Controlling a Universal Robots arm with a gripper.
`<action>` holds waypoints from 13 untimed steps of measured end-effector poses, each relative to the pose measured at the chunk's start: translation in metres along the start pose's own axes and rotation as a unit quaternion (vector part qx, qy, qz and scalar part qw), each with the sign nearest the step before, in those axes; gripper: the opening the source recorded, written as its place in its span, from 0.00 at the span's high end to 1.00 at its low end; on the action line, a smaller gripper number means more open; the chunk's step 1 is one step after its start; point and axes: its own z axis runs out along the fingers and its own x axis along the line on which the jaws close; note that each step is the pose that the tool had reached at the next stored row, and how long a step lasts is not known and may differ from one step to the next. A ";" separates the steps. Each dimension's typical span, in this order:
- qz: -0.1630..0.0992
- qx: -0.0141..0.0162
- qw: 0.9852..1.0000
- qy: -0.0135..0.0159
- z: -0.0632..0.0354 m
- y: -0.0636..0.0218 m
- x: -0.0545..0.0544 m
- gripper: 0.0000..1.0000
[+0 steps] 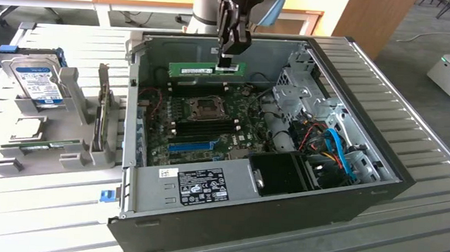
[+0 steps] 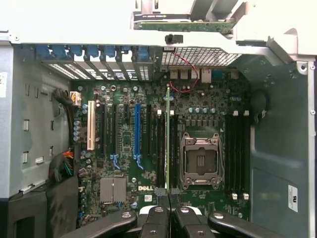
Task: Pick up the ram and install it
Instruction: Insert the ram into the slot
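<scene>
**Ram lifted, not yet in a slot**

The pincer (image 1: 227, 60) is closed on one end of the ram (image 1: 201, 70) and holds it on edge in the air, above and just beside the processor socket (image 1: 207, 107). The pick-up looks done. What is left is to seat the ram in the memory slots (image 2: 237, 148) next to the socket.

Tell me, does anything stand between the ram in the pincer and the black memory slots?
Nothing visible does. The pincer holds the ram above the motherboard; the black memory slots beside the processor socket lie bare under it, with no cable across them.
</scene>
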 end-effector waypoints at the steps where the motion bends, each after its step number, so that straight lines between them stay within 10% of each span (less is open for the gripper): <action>1: 0.000 0.000 1.000 0.000 0.0018 -0.0001 0.000 0.89; 13: 0.000 0.000 1.000 0.000 0.0236 -0.0009 0.001 0.89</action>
